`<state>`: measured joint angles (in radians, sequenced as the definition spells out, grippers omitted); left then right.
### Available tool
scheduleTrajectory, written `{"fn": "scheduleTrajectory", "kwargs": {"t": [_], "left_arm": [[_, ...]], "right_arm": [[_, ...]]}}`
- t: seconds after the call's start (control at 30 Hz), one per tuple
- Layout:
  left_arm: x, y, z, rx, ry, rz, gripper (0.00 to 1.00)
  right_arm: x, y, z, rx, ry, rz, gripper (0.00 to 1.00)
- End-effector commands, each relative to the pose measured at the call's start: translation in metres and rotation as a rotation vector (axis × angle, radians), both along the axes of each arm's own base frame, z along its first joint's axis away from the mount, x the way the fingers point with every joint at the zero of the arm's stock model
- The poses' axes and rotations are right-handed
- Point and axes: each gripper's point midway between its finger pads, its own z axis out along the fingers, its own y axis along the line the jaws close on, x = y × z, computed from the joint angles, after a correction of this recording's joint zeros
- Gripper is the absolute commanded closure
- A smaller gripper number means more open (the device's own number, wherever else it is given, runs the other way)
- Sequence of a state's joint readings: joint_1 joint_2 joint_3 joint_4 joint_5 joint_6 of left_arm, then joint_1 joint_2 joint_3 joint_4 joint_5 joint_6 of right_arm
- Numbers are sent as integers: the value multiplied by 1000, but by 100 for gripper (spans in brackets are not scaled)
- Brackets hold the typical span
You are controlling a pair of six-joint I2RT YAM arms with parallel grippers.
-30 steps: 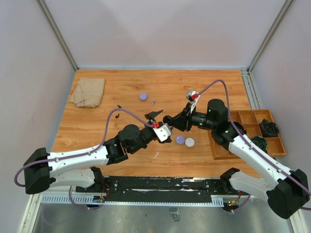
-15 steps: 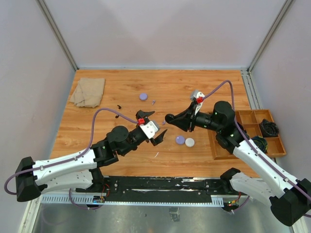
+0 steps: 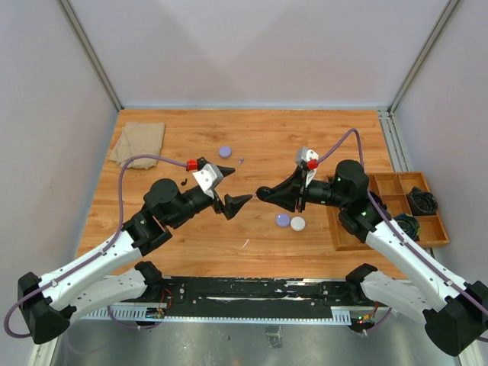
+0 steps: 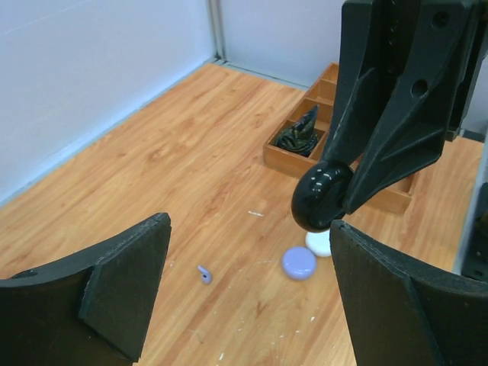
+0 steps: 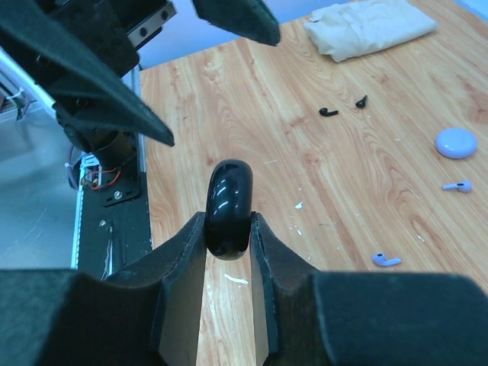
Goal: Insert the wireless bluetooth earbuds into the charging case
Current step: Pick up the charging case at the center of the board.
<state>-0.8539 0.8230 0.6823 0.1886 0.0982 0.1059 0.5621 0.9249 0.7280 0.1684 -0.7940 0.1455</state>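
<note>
Cloth (image 3: pixel 139 143) is seen crumpled at the upper left of the tabletop (image 3: pixel 305 137), and a wooden tray (image 3: pixel 389 210) with compartments is set at the right edge, dark items being held in some of them. A pale purple case (image 3: pixel 225 152) lies near the upper middle. A second purple case (image 3: pixel 283 219) is placed just beside a white case (image 3: pixel 297 223), right of centre.

In the left wrist view, part of the tray is blocked by the right end effector (image 3: pixel 263 191), which is clamped on a glossy black case (image 5: pixel 229 200). This case is held on edge above the tabletop. The left end effector (image 3: pixel 232 187) is spread wide with nothing between its fingers, and it is pointed toward the black case from the left.

The earbuds are seen as tiny stemmed pieces, far smaller than the round cases. In the right wrist view, a black earbud (image 5: pixel 329 112) and a second black earbud (image 5: pixel 360 101) lie close together at the upper right, below the cloth. A purple earbud (image 5: pixel 457 185) is found just below the pale purple case, and a second purple earbud (image 5: pixel 386 261) lies lower right.

All four rest on the tabletop and are gripped by neither end effector. The black pair is well apart from both.
</note>
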Motion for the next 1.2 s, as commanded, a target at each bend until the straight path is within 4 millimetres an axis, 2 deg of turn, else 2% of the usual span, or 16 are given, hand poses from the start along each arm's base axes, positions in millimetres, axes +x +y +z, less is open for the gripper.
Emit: {"fn": "scheduleTrajectory", "kwargs": {"t": [0.0,0.2,0.33,0.43,0.73,1.07,1.17], "left_arm": [[-16,-9,18,-54,56,-153,10],[-18,-21,19,-45,116,-248,13],[-17,-30,13,-27,158,-285,20],[-14,-33,11,-25,186,-294,22],[-14,-36,-2,-21,276,-380,43],[-21,-42,-10,0,320,-458,51],[-22,-43,-11,-1,330,-469,58]], "right_arm": [[-11,3,14,26,-83,93,86],[-10,7,15,22,-77,125,86],[-9,10,13,5,-63,148,87],[-9,12,13,-2,-60,166,88],[-9,10,17,1,-105,157,91],[-9,11,16,1,-111,171,91],[-12,11,17,6,-119,185,90]]}}
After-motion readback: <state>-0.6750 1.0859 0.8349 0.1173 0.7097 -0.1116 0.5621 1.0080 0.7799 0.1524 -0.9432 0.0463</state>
